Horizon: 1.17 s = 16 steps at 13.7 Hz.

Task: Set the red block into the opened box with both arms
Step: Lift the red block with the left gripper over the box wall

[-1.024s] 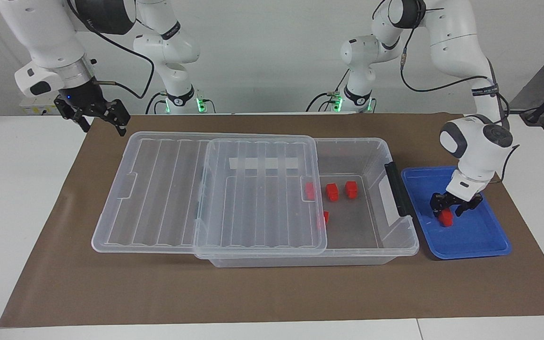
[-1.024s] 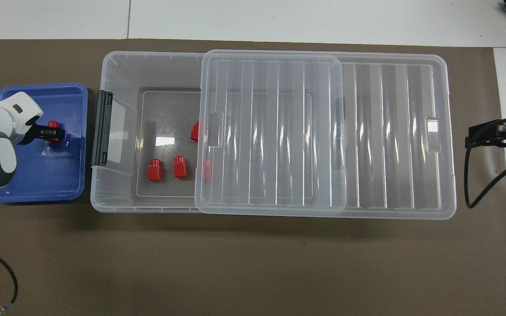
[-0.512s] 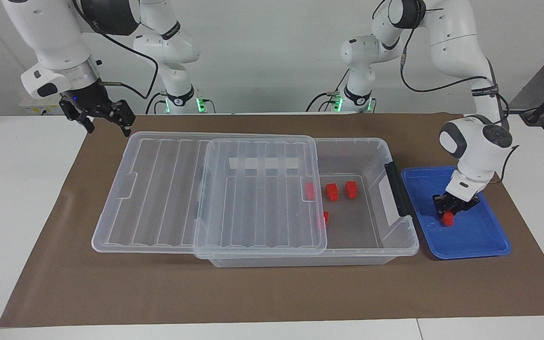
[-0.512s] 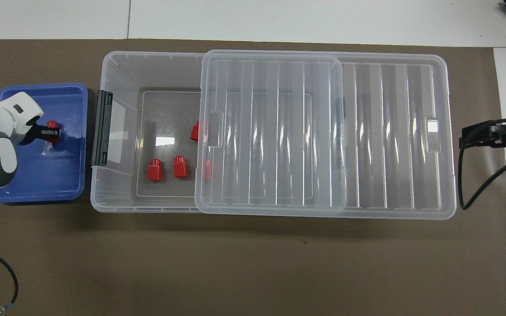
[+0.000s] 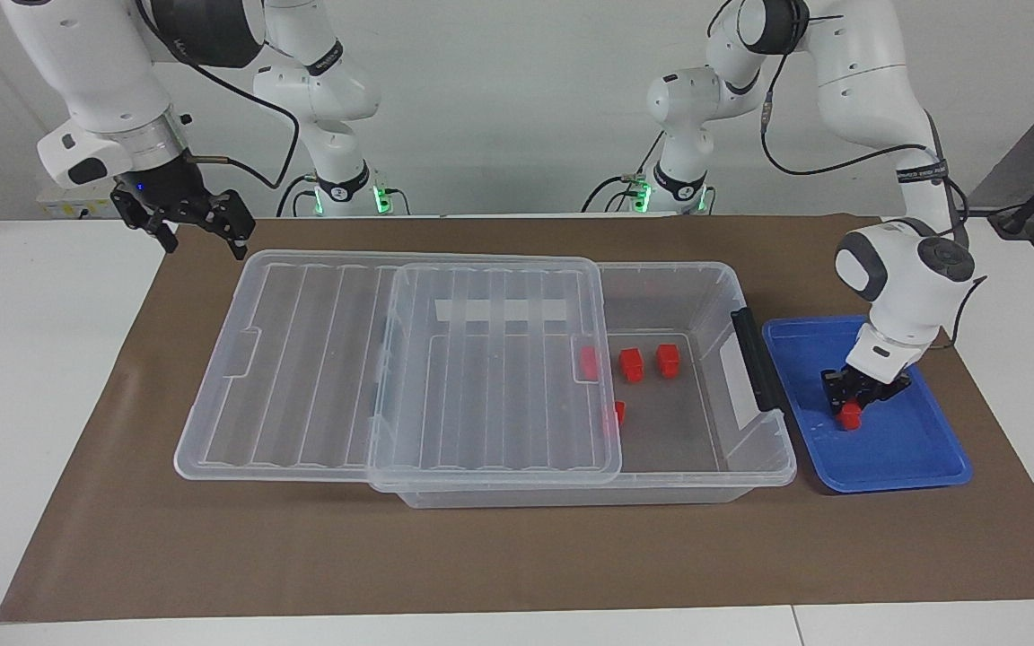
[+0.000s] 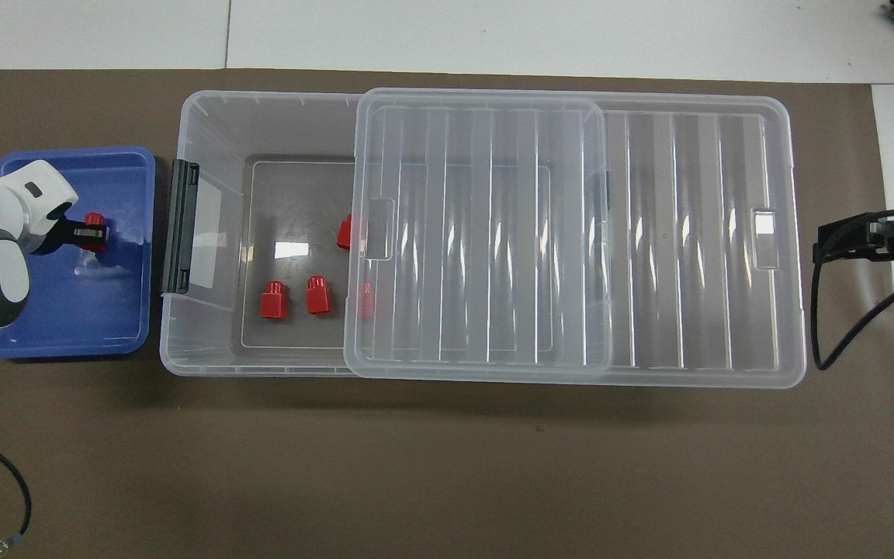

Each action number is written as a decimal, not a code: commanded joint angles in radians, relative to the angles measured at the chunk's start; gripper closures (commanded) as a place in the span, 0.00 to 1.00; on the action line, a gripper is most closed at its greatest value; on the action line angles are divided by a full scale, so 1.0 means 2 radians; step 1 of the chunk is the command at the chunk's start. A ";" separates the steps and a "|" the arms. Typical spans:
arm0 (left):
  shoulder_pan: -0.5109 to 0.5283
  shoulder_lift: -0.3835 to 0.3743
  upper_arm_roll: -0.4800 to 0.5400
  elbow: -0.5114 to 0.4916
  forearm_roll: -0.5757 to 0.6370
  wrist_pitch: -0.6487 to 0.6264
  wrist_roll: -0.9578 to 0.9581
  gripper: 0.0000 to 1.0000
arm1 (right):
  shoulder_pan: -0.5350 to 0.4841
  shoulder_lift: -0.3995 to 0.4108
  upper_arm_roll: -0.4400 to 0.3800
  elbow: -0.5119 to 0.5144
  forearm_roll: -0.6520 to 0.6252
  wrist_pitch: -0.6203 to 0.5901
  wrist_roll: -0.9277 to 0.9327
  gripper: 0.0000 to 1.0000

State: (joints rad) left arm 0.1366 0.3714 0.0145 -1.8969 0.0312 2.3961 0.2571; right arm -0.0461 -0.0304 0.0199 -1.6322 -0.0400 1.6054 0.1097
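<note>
A small red block [image 5: 851, 417] [image 6: 95, 225] sits low in the blue tray [image 5: 916, 453], and my left gripper [image 5: 851, 405] [image 6: 90, 232] is shut on it. The clear box [image 5: 737, 292] [image 6: 206, 124] stands beside the tray. Its ribbed lid [image 5: 319, 359] [image 6: 687, 233] is slid toward the right arm's end, so the end by the black latch [image 5: 755, 359] is uncovered. Two red blocks [image 5: 631, 363] [image 5: 668, 359] lie on the box floor, and others [image 5: 588, 361] [image 5: 619, 412] show partly under the lid's edge. My right gripper [image 5: 198, 231] [image 6: 823, 241] hangs open in the air by the lid's overhanging end.
A brown mat [image 5: 481, 556] covers the table's middle, with white tabletop [image 5: 32, 359] at both ends. A black cable [image 6: 843, 326] hangs from the right arm near the lid's end.
My left gripper has closed on the red block in the blue tray. My right gripper has stayed about where it was.
</note>
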 commanded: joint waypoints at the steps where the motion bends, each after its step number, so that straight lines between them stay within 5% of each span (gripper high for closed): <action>1: -0.004 -0.003 -0.001 0.067 -0.006 -0.105 0.003 1.00 | -0.005 -0.002 0.004 -0.003 0.005 -0.003 0.005 0.00; 6: -0.021 -0.035 -0.002 0.151 -0.016 -0.279 -0.023 1.00 | -0.005 -0.002 0.004 -0.003 0.005 -0.003 0.005 0.00; 16: -0.153 -0.067 -0.002 0.178 -0.052 -0.342 -0.296 1.00 | -0.005 -0.002 0.004 -0.003 0.005 -0.003 0.005 0.00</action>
State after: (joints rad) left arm -0.1393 0.2405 -0.0059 -1.5683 -0.0410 1.7513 -0.2756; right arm -0.0461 -0.0304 0.0199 -1.6322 -0.0400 1.6054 0.1097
